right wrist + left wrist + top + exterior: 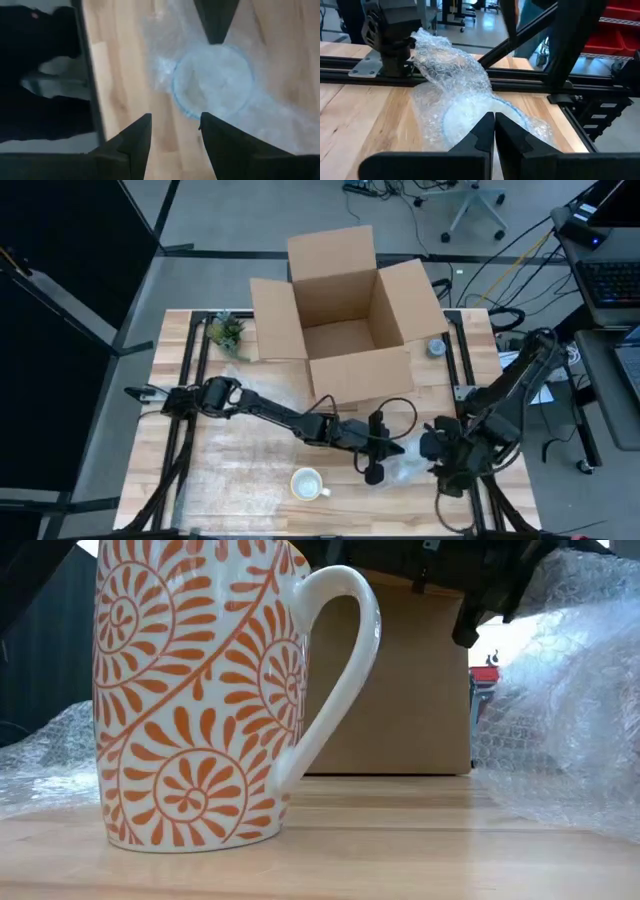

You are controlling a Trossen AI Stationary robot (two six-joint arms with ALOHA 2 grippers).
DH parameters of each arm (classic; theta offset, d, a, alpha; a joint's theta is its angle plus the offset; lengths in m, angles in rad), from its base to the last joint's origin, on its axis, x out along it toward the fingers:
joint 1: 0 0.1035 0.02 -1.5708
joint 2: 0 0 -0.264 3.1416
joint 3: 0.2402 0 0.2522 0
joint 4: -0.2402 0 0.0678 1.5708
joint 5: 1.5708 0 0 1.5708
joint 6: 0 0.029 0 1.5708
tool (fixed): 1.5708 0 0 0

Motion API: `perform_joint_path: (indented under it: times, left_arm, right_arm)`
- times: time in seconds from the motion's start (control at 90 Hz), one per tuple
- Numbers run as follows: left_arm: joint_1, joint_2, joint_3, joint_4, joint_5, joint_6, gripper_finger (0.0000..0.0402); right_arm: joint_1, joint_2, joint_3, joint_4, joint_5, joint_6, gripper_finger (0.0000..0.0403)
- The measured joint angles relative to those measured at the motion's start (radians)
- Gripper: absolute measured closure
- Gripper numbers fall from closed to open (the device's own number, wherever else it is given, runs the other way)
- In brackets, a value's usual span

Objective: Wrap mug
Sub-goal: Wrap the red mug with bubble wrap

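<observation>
Mug, white with orange scroll pattern, stands upright on the wooden worktop, apart from both grippers and nearer the front edge than the left fingers. Bubble wrap lies crumpled between the two grippers, with a round blue-rimmed plate-like thing showing through it.

Left gripper: fingers pressed together, nothing visibly between them; their tips sit just above the near edge of the wrap.

Right gripper: fingers apart, a clear gap between them, nothing held; they hover above the wrap, with the round rim just ahead of the tips.

Open cardboard box stands beyond both grippers, well apart from the mug.
</observation>
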Motion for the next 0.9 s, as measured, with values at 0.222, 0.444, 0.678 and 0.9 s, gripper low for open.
perform_joint_path:
  times: [0.222, 0.444, 0.678, 0.9]
  left_arm:
    - [0.0, 0.014, -0.001, -0.006, 0.004, 0.001, 0.0402]
    - [0.0, 0.014, -0.001, -0.002, 0.019, 0.003, 0.0402]
    - [0.0, 0.014, -0.001, -0.002, 0.021, 0.005, 0.0402]
    - [0.0, 0.014, -0.001, 0.002, 0.022, 0.005, 0.0402]
  right_arm:
    - [0.028, -0.002, 0.0, 0.008, 0.079, -0.05, 0.0248]
    - [-0.004, -0.001, 0.0, 0.043, 0.106, -0.125, 0.0246]
    - [0.016, -0.001, -0.039, 0.065, 0.155, -0.124, 0.0205]
    - [0.052, -0.001, -0.161, 0.131, 0.145, -0.145, 0.0151]
